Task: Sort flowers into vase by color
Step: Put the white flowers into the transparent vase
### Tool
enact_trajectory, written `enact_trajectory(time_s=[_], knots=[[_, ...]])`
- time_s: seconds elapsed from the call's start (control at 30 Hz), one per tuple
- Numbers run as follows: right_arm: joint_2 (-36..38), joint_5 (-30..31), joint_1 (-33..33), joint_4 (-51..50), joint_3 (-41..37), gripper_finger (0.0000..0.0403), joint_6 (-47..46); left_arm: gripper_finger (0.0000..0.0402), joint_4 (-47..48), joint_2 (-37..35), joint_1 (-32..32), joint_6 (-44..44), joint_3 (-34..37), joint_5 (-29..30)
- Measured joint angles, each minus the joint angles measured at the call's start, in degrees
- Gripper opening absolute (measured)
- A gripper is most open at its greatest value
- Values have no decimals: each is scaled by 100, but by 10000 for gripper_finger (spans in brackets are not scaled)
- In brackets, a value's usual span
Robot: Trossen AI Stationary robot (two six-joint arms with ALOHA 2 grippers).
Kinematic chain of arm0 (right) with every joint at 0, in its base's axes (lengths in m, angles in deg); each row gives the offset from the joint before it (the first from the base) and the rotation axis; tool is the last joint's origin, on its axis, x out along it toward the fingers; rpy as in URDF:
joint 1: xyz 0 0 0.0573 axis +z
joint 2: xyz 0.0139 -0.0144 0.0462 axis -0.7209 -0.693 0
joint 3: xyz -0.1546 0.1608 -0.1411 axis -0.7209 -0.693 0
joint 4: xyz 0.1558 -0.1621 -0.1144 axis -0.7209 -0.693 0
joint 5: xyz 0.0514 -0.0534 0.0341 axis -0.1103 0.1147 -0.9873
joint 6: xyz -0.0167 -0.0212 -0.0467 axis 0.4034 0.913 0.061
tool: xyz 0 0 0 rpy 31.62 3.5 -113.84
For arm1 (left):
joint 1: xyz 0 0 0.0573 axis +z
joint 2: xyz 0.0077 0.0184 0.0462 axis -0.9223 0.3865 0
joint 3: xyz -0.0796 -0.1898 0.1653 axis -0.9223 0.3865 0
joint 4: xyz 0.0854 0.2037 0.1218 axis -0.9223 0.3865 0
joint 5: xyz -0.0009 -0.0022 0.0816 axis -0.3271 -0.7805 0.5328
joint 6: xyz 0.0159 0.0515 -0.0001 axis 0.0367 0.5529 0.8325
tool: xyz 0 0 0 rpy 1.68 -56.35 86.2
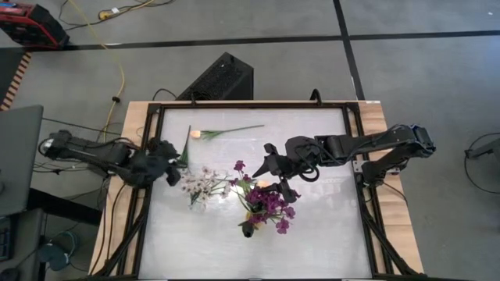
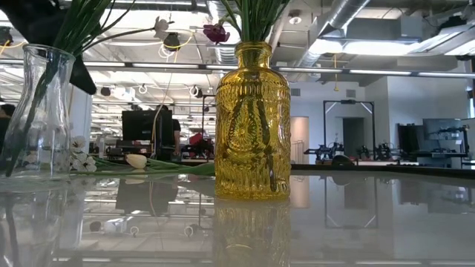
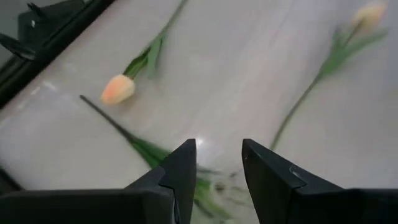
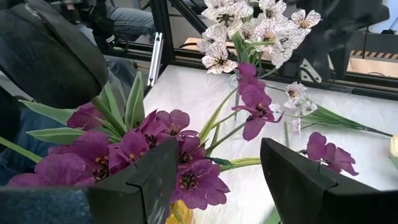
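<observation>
Near the table's [image 1: 312, 234] middle, just under the right end effector [image 1: 269, 168], purple flowers [image 1: 269, 204] stand bunched in a yellow glass vase [image 2: 252, 122]. Blooms are magenta-purple with dark centres, on green stems with strap leaves. Stems run upright out of the vase neck; heads splay outward. One purple bloom [image 1: 239, 165] reaches out toward the right end effector.

White flowers [image 1: 201, 183], pale with fine dark veining, sit in a clear glass vase [image 2: 37, 115] beside the left end effector [image 1: 173, 173], between it and the purple bunch. Stems rise upright in the clear vase; a few white heads lie low at table level.

Cream-peach tulip [image 1: 195, 134] lies flat on the table beyond the left end effector, toward the far edge. Its long axis runs roughly along the far edge, bud end nearest the left arm's side, green stem trailing toward the table's middle. The left wrist view shows this kind of tulip [image 3: 118, 89] lying ahead of the fingers, and a second, paler one [image 3: 367, 15] farther off.

Left end effector: fingers [image 3: 180, 171] apart with a narrow gap, nothing between them, hanging over a green stem on the table.

Right end effector [image 4: 217, 180]: fingers [image 4: 298, 174] well apart, holding nothing, poised just above the purple blooms; cannot tell whether petals brush them.
</observation>
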Motion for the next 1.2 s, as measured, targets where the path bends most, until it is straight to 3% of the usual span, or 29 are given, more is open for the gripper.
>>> enact_trajectory(time_s=[0.1,0.47,0.57,0.67,0.8,1.0,1.2], knots=[[0,1,36,-3,2,255,0,117,-60,406,549,710,-18,-214],[0,0,118,-335,2,255,7,117,862,1806,2296,1134,-980,-292],[0,2,114,-451,2,255,12,117,833,2056,2757,1599,-1305,-327],[0,0,118,-499,2,255,20,117,813,2376,3296,2514,-1532,-532],[0,2,178,-686,2,255,14,117,809,2849,3750,4546,-1565,-1161],[0,4,419,-1382,2,255,2,116,1062,3629,3797,7768,-1565,-1080],[0,305,633,-2285,2,255,-31,116,1030,4380,3795,8855,-1563,-692]])
